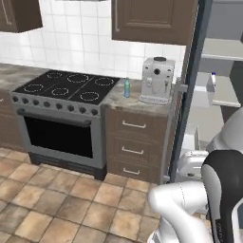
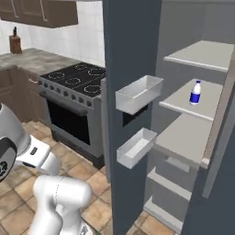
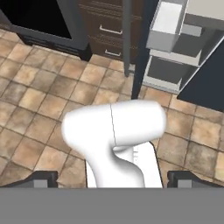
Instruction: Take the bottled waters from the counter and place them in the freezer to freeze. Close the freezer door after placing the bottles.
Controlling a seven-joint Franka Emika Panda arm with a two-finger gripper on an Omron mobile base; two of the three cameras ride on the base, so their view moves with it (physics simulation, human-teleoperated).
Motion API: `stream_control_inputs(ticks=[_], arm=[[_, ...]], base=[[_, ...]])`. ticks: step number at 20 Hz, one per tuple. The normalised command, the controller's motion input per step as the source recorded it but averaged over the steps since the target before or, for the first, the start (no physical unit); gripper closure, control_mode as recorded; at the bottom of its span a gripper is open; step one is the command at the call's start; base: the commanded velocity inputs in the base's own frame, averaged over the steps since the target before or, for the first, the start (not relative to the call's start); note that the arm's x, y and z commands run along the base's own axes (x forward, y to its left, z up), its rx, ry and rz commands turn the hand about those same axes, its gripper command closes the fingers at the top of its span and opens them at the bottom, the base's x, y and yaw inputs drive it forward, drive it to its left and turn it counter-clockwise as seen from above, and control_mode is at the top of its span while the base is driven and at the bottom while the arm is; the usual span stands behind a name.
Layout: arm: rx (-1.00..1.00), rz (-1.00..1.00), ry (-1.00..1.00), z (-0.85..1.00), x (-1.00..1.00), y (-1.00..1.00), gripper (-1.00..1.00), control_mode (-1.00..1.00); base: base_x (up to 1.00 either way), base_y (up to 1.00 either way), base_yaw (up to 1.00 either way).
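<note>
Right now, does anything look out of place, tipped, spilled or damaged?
Nothing tipped, spilled or damaged. The freezer door stands wide open; the white bottle is upright on a freezer shelf, while the blue-green bottle is on the counter.

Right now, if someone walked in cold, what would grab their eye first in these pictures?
Probably the freezer door swung wide open, its two pale bins jutting out beside the bare shelves. Next, the white bottle with the blue label, upright on a middle freezer shelf, while the slim blue-green bottle is on the counter between the stovetop and the coffee machine.
</note>
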Motion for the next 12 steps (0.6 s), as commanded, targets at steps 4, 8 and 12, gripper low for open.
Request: stream_control_inputs(ticks=[4, 8, 12], arm=[[0.00, 0.00, 0.00, 0.00, 0.00, 0.00, -1.00, 1.00], [0.00, 0.00, 0.00, 0.00, 0.00, 0.00, -1.00, 1.00], [0.00, 0.00, 0.00, 0.00, 0.00, 0.00, -1.00, 1.00]], base=[[0.01, 1.00, -0.47], [0.21, 1.00, -0.51], [0.39, 1.00, -0.53]])
